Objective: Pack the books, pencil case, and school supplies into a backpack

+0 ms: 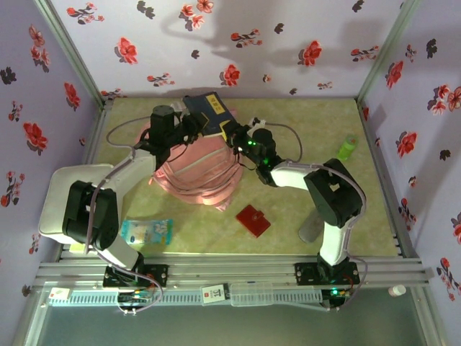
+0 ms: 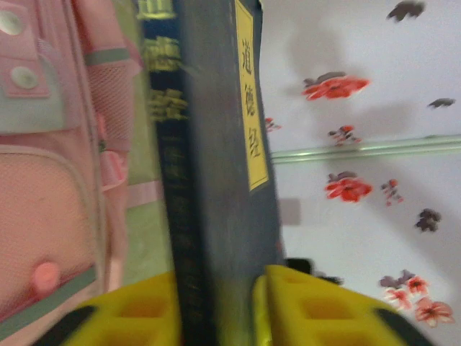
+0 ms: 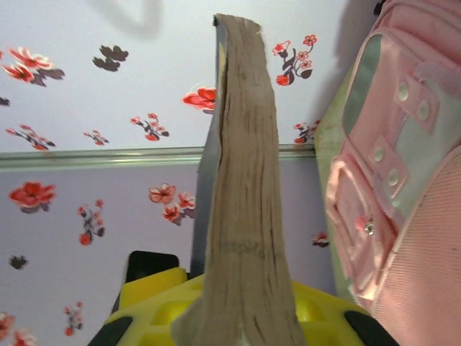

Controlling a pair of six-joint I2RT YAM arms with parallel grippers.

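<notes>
Right wrist | right end effector clamps navy book | left end effector straddles it, grip unclear

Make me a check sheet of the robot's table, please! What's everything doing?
Surface: pale green table, no spills seen.
Job's things: pink backpack lying mid-table; navy book between both grippers at its far end; blue packet, red square and grey pouch lying loose in front.
Clutter: green object at right; white board at left edge.
Grippers: right gripper shut on the navy book's page edge; left gripper straddles its spine, grip unclear.
Cables: grey cable looping near the far-left corner.
Surroundings: flowered walls on three sides.
</notes>
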